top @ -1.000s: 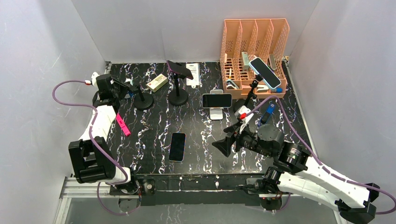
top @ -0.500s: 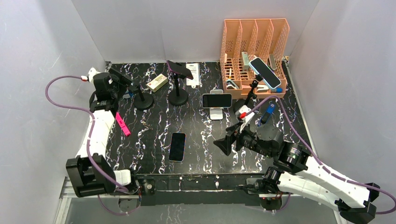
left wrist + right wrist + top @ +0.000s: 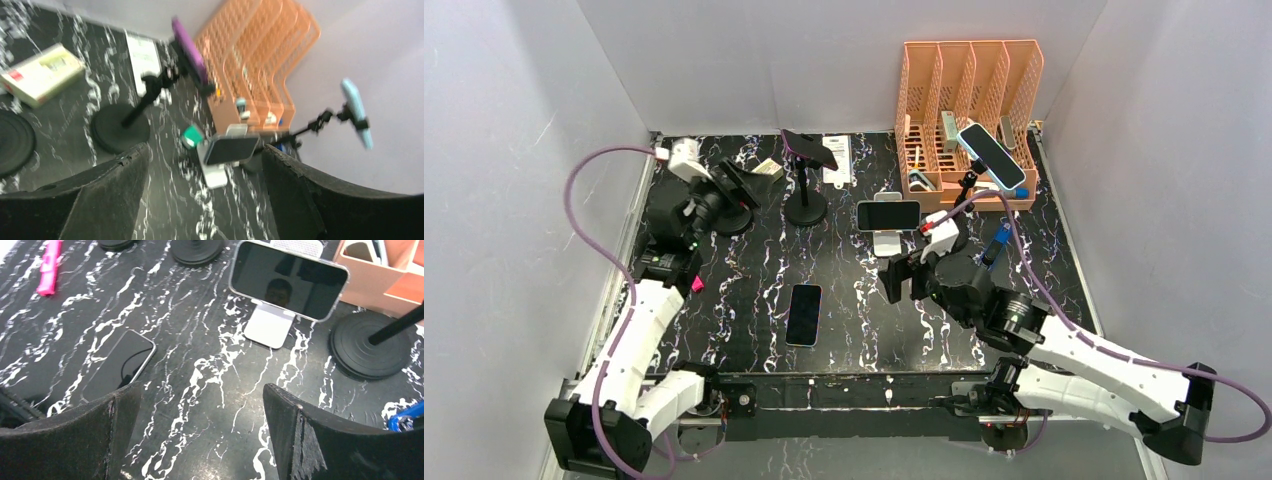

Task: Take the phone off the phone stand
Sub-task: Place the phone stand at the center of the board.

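A dark-screened phone [image 3: 889, 214] rests sideways on a small white stand [image 3: 887, 241] mid-table. My right gripper [image 3: 902, 278] hovers just in front of it, open and empty; in the right wrist view the phone [image 3: 288, 280] and white stand [image 3: 267, 325] lie ahead of the right gripper [image 3: 200, 390]. My left gripper [image 3: 734, 185] is open at the back left, empty, pointing toward the same phone [image 3: 231, 149]. A purple-backed phone [image 3: 809, 150] sits on a black pole stand [image 3: 805, 207]. A light blue phone [image 3: 991, 156] is clamped on a thin black stand [image 3: 964, 195].
Another phone [image 3: 803, 314] lies flat on the marble table. A pink object [image 3: 694, 284] lies at the left. An orange file organizer [image 3: 969, 90] stands at the back right. A small box [image 3: 40, 75] and a bare round stand base [image 3: 732, 218] sit near the left gripper.
My left arm swung from the far-left edge toward the middle and its gripper opened. My right gripper moved forward toward the white stand and opened a little wider.
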